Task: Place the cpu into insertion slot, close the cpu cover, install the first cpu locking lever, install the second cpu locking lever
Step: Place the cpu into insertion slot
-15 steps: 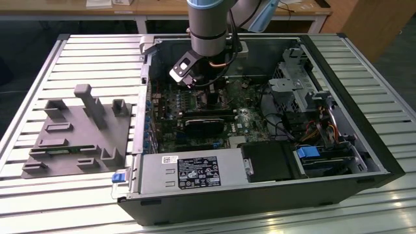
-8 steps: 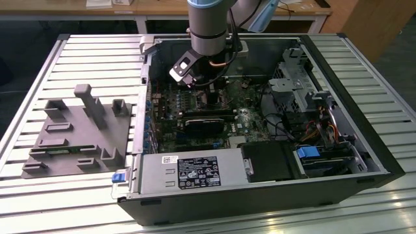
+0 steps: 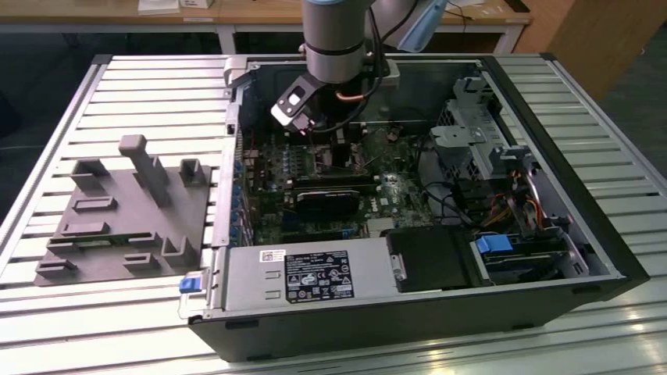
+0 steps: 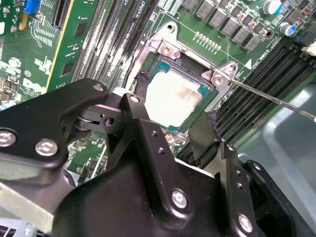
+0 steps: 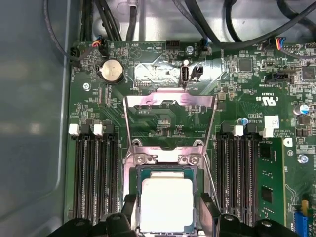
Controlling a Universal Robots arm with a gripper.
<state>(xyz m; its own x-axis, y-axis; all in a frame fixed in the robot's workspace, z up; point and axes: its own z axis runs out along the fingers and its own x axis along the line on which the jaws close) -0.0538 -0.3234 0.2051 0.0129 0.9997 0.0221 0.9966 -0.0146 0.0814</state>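
Note:
The cpu (image 5: 167, 205) (image 4: 174, 101), a square chip with a pale silver top, lies flat in the insertion slot (image 4: 148, 59) on the green board. My gripper (image 5: 168, 202) (image 4: 173, 101) straddles it, and its black fingers (image 5: 129, 212) stand open on two opposite sides of the chip. The cpu cover (image 5: 148, 100), a thin silver frame with a cut-out middle, lies swung back off the socket, away from my gripper. A thin wire locking lever (image 4: 276, 101) stands raised beside the socket. In the exterior view my arm (image 3: 333, 47) reaches down into the open computer case.
Long black memory slots (image 5: 94, 177) (image 5: 237, 177) flank the socket on both sides. A coin battery (image 5: 112, 70) and black cables (image 5: 207, 24) lie beyond the cover. The case (image 3: 417, 312) rests on a slatted table, with a grey fixture (image 3: 125, 211) at the exterior view's left.

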